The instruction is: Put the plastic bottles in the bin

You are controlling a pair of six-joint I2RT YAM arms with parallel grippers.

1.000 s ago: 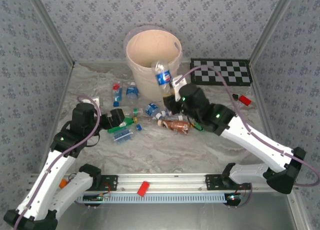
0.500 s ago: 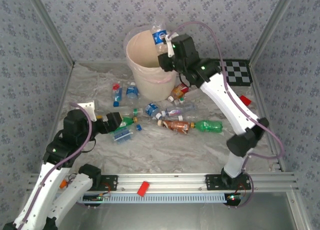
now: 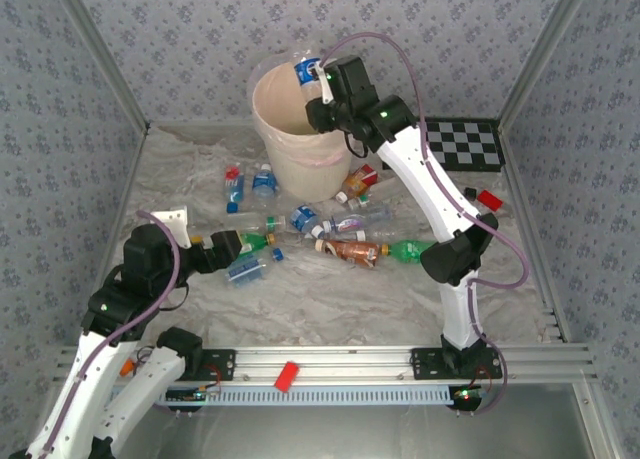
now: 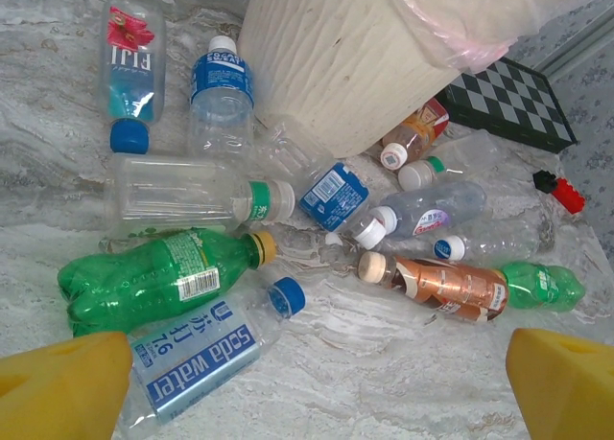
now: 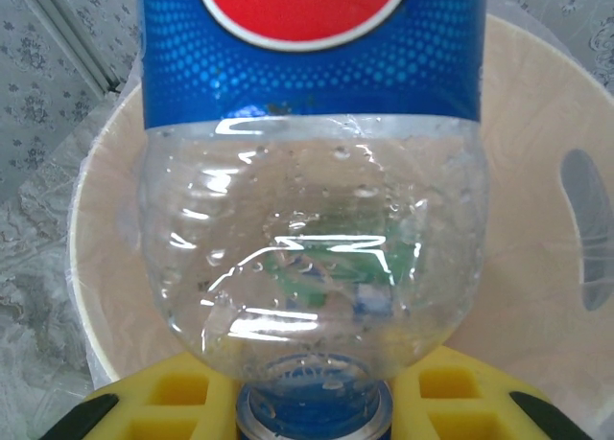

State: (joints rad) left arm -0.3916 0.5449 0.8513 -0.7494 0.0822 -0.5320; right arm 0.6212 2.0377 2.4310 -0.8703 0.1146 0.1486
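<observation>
A white marbled tabletop runs from the near rail to blue-grey flowered walls. At 8 o'clock the left gripper hangs with its fingers spread wide beside loose plastic bottles, which lie flat and mostly crosswise. Beyond them, at 12, stands the bin. Over its mouth the right gripper pinches a blue-labelled bottle by the neck, with the long axis toward between 11 and 12 o'clock and the base outermost.
</observation>
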